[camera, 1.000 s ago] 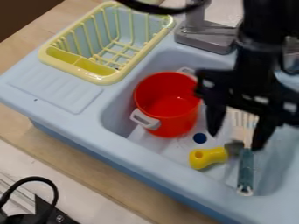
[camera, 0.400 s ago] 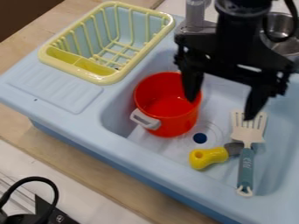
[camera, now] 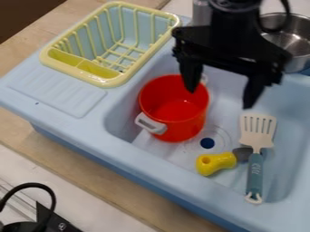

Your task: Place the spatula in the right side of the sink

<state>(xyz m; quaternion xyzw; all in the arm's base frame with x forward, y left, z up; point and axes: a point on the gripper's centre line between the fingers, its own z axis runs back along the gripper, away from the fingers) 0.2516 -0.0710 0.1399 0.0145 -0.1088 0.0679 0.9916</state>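
The black gripper (camera: 220,99) is hanging open above the sink (camera: 142,152), and the spatula (camera: 256,170) is lying below it.
Its two fingers are standing wide apart, gripping nothing. In the view, the spatula is resting in the sink down and to the right of the gripper, its pale slotted head pointing up toward it and its blue handle running away. The red pot (camera: 176,111) is sitting below and left of it, the yellow-handled utensil (camera: 216,163) is lying farther below, and the dish rack (camera: 110,79) is standing off to its left.
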